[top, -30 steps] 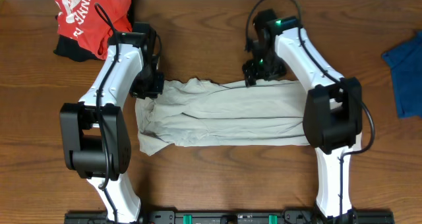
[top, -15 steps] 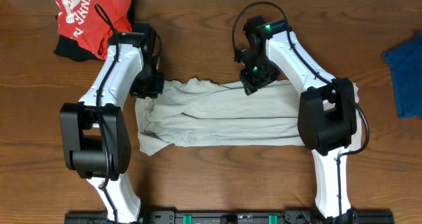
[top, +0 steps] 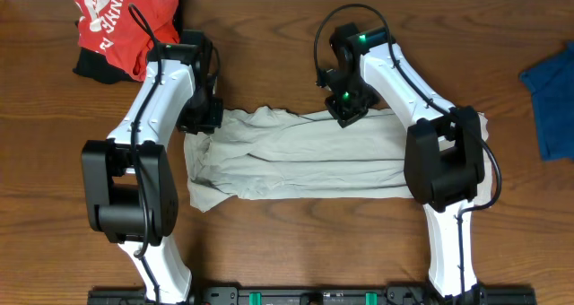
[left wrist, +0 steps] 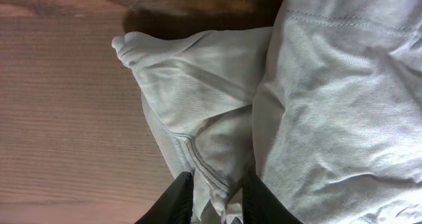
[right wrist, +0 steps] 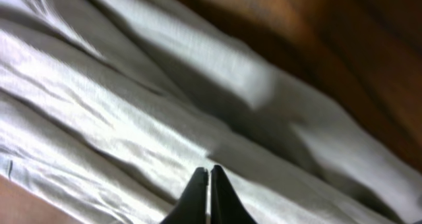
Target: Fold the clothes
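Note:
The clothes (top: pixel 305 157), one pale beige wrinkled shirt, lie as a wide band across the middle of the wooden table. My left gripper (top: pixel 202 117) is at the shirt's far left corner, part open around a stitched hem that bunches between its black fingers (left wrist: pixel 179 196). The left gripper (left wrist: pixel 217 197) and the shirt (left wrist: pixel 330 105) fill most of the left wrist view. My right gripper (top: pixel 346 110) is at the shirt's far edge, right of centre. In the right wrist view the right gripper (right wrist: pixel 209 178) has its tips pressed together on a fold of the shirt (right wrist: pixel 132 99).
A red garment with white lettering (top: pixel 117 22) lies crumpled on something dark at the far left corner. A blue cloth (top: pixel 552 99) lies at the right edge. Bare wood (top: pixel 269 242) shows in front of the shirt and between the arm bases.
The right gripper moved a little left along the shirt's far edge and closed from open to shut. The left gripper and the shirt's left corner have not moved.

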Available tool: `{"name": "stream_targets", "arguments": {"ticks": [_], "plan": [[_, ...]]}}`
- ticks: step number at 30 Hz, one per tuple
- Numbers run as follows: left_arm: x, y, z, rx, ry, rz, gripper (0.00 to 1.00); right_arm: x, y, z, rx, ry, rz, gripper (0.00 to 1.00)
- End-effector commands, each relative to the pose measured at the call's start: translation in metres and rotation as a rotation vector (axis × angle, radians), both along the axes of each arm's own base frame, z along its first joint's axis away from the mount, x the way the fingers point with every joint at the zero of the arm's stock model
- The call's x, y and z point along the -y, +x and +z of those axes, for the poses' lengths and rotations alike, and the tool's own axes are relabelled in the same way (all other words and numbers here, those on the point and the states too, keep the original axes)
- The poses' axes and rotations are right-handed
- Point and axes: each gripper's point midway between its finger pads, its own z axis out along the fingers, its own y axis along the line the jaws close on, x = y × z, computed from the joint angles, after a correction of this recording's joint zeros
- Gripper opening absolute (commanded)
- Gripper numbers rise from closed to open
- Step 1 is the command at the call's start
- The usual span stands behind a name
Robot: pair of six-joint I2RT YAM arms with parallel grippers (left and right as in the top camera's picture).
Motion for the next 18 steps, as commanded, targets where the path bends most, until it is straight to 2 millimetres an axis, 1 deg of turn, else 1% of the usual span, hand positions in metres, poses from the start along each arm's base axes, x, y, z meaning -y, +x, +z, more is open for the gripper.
{"name": "stream_targets", "arguments": {"ticks": [1,2,4,5,6,7,8,9,11,15,18], "plan": [[-0.002,0.001,0.003,0.011,0.001,0.006,0.27,-0.007,0.004,-0.001,0.025,0.015,0.014,0.12],[-0.002,0.001,0.003,0.012,0.0,0.006,0.27,-0.008,0.007,-0.001,0.038,0.02,0.015,0.16],[-0.002,0.002,0.003,0.015,0.0,0.006,0.27,-0.01,0.013,-0.001,0.066,0.028,0.022,0.21],[-0.002,0.002,0.003,0.015,0.0,0.005,0.27,-0.011,0.015,-0.001,0.075,0.032,0.032,0.26],[-0.002,0.002,0.003,0.015,0.0,0.006,0.28,-0.011,0.016,-0.001,0.082,0.035,0.045,0.45],[-0.002,0.002,0.003,0.015,0.0,0.005,0.28,-0.011,0.017,-0.001,0.086,0.036,0.056,0.55],[-0.002,0.002,0.003,0.016,0.0,0.005,0.28,-0.011,0.017,-0.001,0.089,0.038,0.07,0.57],[-0.002,0.002,0.003,0.016,0.0,0.006,0.28,-0.011,0.017,-0.001,0.091,0.039,0.086,0.57],[-0.002,0.003,0.003,0.019,0.0,0.006,0.28,-0.01,0.016,-0.001,0.089,0.04,0.109,0.53],[-0.002,0.003,0.003,0.019,0.0,0.006,0.28,-0.009,0.008,-0.001,0.058,0.032,0.118,0.39],[-0.002,0.003,0.003,0.019,0.0,0.006,0.28,-0.008,0.002,-0.006,0.037,0.028,0.122,0.38]]}}
